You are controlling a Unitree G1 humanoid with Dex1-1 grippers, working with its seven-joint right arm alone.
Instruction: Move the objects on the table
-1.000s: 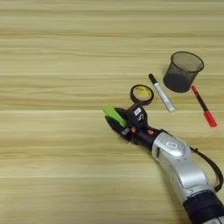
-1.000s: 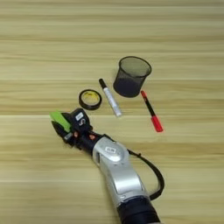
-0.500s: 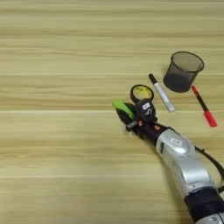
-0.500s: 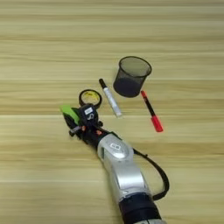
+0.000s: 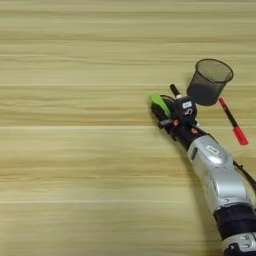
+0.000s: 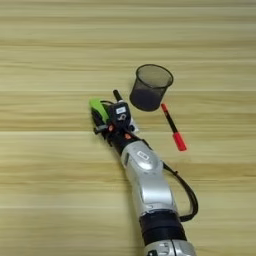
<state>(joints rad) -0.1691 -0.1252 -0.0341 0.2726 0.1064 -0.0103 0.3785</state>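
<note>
The claw, clamped on the lime-green block, has carried it from open tabletop toward the mesh cup beyond, now covering the tape roll.

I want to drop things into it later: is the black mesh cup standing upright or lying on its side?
Upright. The black mesh cup stands on the table with its round open rim facing up; its inside looks empty.
</note>
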